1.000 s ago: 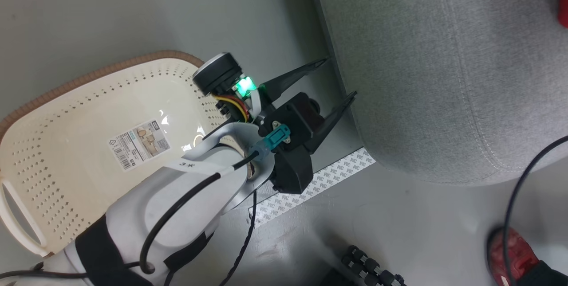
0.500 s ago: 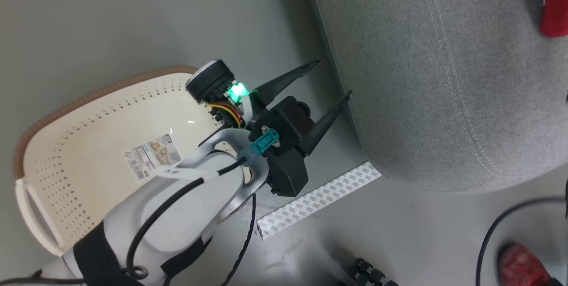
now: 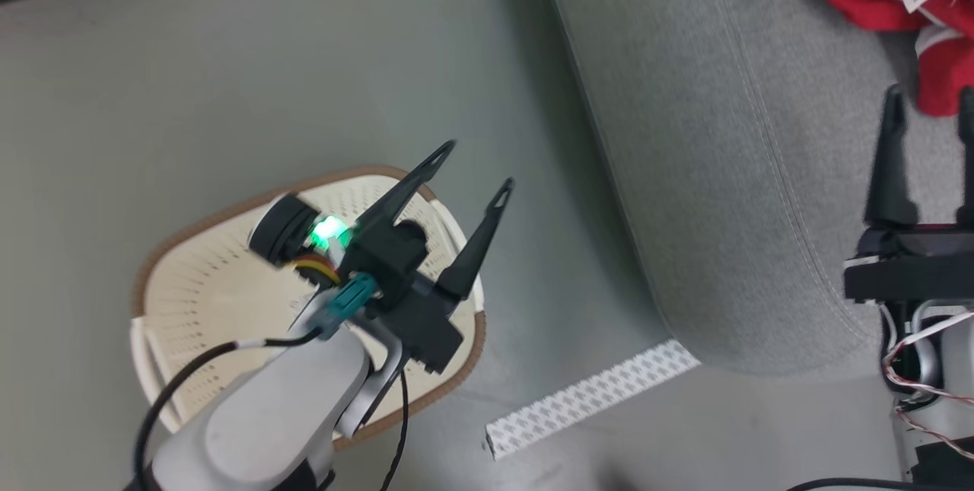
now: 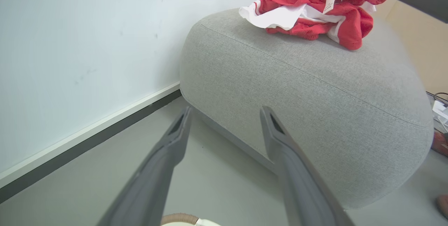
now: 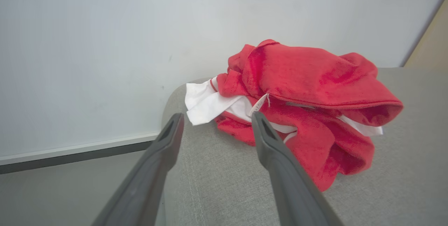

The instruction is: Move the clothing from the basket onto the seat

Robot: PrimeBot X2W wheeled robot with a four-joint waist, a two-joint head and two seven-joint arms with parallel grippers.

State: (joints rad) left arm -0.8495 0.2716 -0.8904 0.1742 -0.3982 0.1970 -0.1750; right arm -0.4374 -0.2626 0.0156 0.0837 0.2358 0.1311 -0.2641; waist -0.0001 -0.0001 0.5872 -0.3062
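Soft, floppy clothing (image 5: pixel 308 79) heaps on the seat (image 4: pixel 315 114); best pinched at a bunched fold. Left gripper (image 3: pixel 478 165), right gripper (image 3: pixel 930 99): jaws released. Basket (image 3: pixel 198 285) seems empty, partly hidden.

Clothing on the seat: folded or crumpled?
Crumpled: the clothing lies in a bunched red-and-white heap on the seat, layers overlapping unevenly.

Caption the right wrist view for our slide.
Open right end effector before crumpled red-and-white garments on grey woven-fabric sofa cushion.
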